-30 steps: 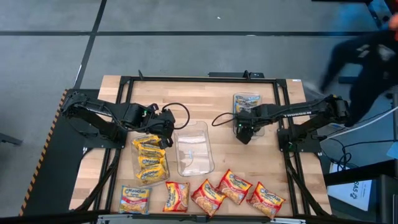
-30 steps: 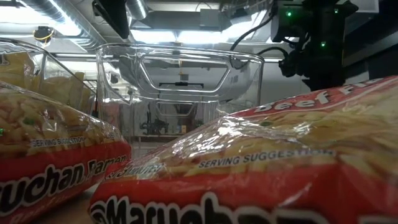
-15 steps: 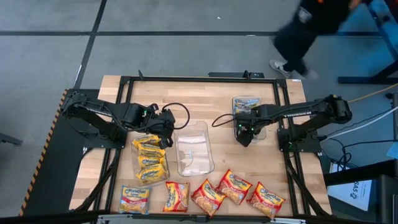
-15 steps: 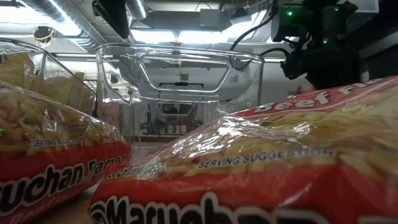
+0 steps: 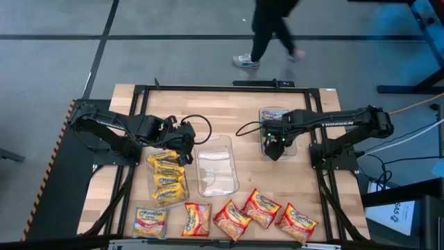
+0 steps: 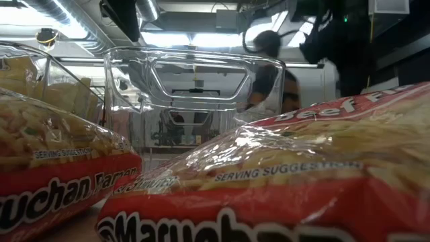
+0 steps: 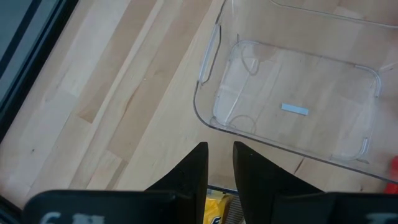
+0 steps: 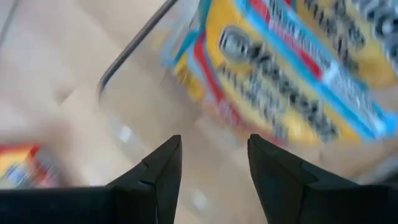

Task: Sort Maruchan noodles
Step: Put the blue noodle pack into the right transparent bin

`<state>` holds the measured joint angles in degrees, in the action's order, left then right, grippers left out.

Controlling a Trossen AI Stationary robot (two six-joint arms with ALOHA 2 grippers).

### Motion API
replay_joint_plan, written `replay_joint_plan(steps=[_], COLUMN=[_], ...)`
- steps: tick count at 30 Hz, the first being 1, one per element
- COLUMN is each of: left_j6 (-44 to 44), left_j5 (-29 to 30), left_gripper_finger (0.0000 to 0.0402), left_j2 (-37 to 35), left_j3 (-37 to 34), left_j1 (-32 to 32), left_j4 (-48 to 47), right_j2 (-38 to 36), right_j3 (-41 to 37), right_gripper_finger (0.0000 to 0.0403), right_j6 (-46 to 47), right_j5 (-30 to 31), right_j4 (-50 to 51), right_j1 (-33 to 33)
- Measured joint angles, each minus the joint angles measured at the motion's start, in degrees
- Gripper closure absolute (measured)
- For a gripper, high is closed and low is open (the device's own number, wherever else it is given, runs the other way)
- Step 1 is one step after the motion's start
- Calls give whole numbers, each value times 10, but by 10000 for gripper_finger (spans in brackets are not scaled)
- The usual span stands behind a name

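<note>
Wooden table (image 5: pixel 229 111) on a grey floor, w/ a person (image 5: pixel 270 28) walking past beyond the far edge. Landmark = the empty clear tray (image 5: pixel 216 165) mid-table, everything else is relative to that.

Left of it, not quite touching: a second tray (image 5: pixel 168 178) stacked w/ yellow packets (image 5: pixel 165 182), so that looks like the yellow bin. Up and to the right, well apart: a third tray (image 5: pixel 276 119) holding a blue-edged packet (image 8: pixel 292 68). Along the near edge in front of the empty tray there's a row of loose packets, one yellow (image 5: pixel 150 222) off to the left, the red-orange ones (image 5: pixel 260 208) spread to the right. My guess is the empty tray is for the reds, since nothing's gone in yet.

Left gripper (image 5: pixel 182 147) hovers at the far end of the yellow tray, just left of the empty tray's top corner. Fingers (image 7: pixel 193 174) nearly together, only a narrow slit, nothing in it afaict.

Right gripper (image 5: pixel 272 147) sits at the near end of the blue tray, to the right of the empty one. Fingers (image 8: pixel 163 163) partly open, holding nothing; the blue-edged packet lies in the tray just ahead of the tips, not between them. Reads like a drop-off rather than a pick, imo.
</note>
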<state>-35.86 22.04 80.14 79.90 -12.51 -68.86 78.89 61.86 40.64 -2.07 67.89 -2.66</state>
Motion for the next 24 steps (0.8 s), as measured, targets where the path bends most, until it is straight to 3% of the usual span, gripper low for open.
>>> replay_joint_plan(steps=[7, 12, 16, 19, 24], left_j6=[0, 5, 18, 11, -23], left_j5=[0, -4, -57, -147, -240], left_gripper_finger=[333, 333, 333, 333, 333], left_j2=[0, 0, 0, 0, 0], left_j3=[0, 0, 0, 0, 0], left_j1=[0, 0, 0, -7, -70], left_j4=[0, 0, -18, -69, -171], right_j2=[0, 0, 0, 0, 0], right_j3=[94, 137, 178, 208, 230], right_gripper_finger=[223, 224, 224, 224, 224], right_j6=[2, -2, 1, 20, 135], right_j5=[-222, -310, -363, -334, -153], right_j4=[100, 104, 103, 102, 92], right_j1=[16, 86, 174, 249, 386])
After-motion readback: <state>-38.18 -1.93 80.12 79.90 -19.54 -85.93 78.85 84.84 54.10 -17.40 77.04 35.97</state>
